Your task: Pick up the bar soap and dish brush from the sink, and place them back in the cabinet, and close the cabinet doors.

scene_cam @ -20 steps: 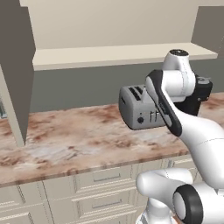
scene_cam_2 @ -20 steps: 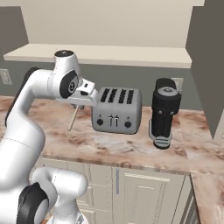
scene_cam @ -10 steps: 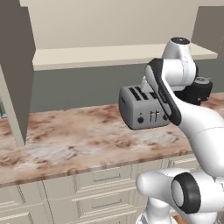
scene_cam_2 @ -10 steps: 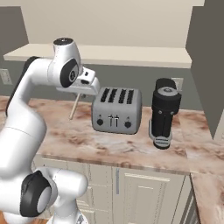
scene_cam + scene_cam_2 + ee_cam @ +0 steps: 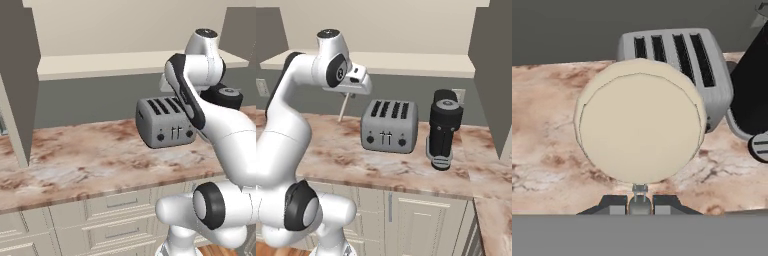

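Observation:
My gripper (image 5: 352,93) is shut on the dish brush, holding it above the marble counter just left of the toaster. The brush's thin pale handle (image 5: 343,109) hangs down from the hand in the right base view. In the hand view its round cream head (image 5: 639,120) sits straight ahead of my gripper (image 5: 639,202). The cabinet shelf (image 5: 125,65) (image 5: 406,62) runs along the wall just above hand height. The cabinet doors stand open, one at the left (image 5: 19,75), one at the right (image 5: 491,70). The sink and bar soap are out of view.
A silver four-slot toaster (image 5: 389,126) (image 5: 166,122) (image 5: 682,55) stands on the counter (image 5: 85,155) under the shelf. A black coffee machine (image 5: 444,129) is right of it. Cream drawers (image 5: 110,220) and a lower door (image 5: 426,225) front the counter.
The arm has lifted, carrying the shut gripper and the brush a little higher, closer to shelf height. Toaster and coffee machine have not moved.

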You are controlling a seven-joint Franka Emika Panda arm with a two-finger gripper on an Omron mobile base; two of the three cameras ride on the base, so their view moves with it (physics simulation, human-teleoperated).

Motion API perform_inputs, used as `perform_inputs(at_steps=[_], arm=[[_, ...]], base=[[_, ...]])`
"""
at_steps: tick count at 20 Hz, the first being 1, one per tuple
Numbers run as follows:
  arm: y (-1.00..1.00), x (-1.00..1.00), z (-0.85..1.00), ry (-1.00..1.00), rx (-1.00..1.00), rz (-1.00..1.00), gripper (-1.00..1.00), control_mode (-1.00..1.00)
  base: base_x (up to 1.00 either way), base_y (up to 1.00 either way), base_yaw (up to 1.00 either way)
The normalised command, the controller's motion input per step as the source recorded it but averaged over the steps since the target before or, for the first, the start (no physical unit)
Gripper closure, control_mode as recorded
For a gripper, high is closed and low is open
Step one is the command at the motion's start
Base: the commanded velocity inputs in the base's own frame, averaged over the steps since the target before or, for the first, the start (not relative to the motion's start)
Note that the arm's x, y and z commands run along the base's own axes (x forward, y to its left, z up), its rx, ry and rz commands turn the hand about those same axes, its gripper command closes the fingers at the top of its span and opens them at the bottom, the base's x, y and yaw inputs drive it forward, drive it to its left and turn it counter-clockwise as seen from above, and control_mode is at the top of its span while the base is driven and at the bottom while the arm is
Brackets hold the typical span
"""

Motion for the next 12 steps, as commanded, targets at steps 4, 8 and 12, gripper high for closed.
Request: perform_inputs(at_steps=[4, 8, 12], arm=[[0.0, 0.19, 0.25, -0.06, 0.0, 0.0, 1.0, -1.0], [0.0, 0.07, 0.19, -0.15, 0.0, 0.0, 1.0, -1.0], [0.0, 0.0, 0.1, -0.24, 0.0, 0.0, 1.0, -1.0]], base=[[0.0, 0.0, 0.0], [0.0, 0.0, 0.0], [0.0, 0.0, 0.0]])
